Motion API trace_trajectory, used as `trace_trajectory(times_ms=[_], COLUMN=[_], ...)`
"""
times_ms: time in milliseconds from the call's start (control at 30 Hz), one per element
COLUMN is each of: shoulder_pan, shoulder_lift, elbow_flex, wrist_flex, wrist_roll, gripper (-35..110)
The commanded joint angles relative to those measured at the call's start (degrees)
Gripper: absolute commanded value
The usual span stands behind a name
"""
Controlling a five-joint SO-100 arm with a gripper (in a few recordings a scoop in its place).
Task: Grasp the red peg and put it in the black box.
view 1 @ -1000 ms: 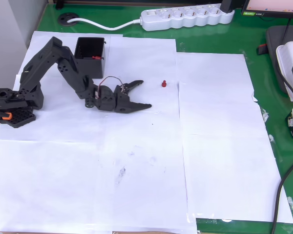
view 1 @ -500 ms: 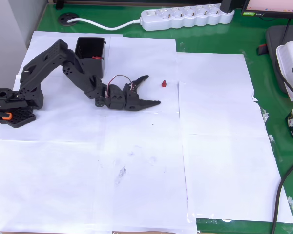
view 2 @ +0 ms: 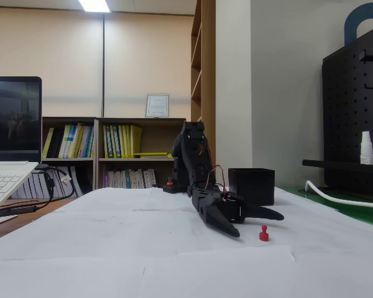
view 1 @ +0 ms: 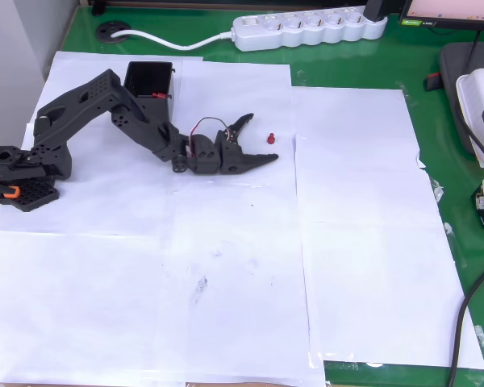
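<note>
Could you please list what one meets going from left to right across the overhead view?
Blocky black robot base with an orange clip → small square black plastic box → open black two-finger tool → tiny dark-red peg → green table edge.

An office or lab: bookshelves (view 2: 121, 158) of binders, a laptop (view 2: 9, 149), a pegboard (view 2: 354, 112) and a paper-covered green desk (view 1: 339, 60).
</note>
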State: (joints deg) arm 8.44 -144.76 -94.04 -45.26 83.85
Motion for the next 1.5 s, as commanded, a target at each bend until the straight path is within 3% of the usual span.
trace_trajectory(times_ms=[0, 367, 733, 967, 1467], shoulder_pan=[2.11, 4.57, 5.19, 6.15, 5.36], shoulder_lift=[0.35, 7.38, 6.5, 3.69, 0.88], elbow_flex=[-1.49, -1.05, -1.05, 0.79, 0.53], wrist_flex=[3.25, 18.37, 17.84, 9.93, 5.45], wrist_roll=[0.18, -4.92, -3.08, 0.18, 3.87], gripper=[53, 53, 53, 53, 52])
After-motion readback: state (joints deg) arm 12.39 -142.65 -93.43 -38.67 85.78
